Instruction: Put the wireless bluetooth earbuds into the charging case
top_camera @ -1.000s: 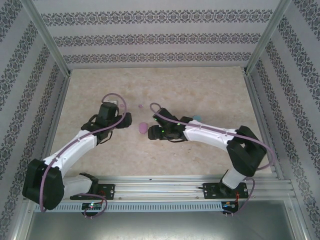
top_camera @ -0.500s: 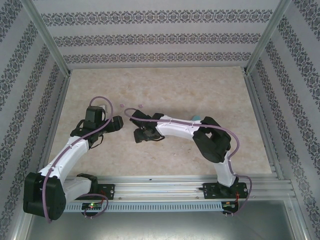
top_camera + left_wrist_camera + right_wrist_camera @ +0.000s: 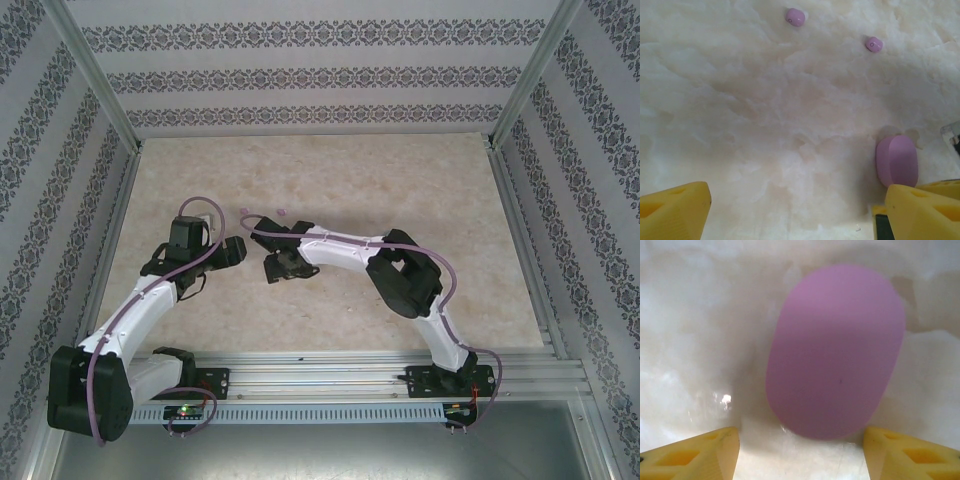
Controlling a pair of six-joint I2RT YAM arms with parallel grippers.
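Marble tabletop (image 3: 400, 180) | left end effector (image 3: 797, 192) apart | right end effector (image 3: 800, 436) apart, facing pink case (image 3: 835, 350)

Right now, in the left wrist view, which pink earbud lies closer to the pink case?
The right-hand earbud, almost straight beyond the pink case; the other earbud sits farther left.

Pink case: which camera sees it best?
The right wrist view: the pink case looks big and whole, right up close. The left wrist view shows it small, low on the right. From the top I cannot make it out.
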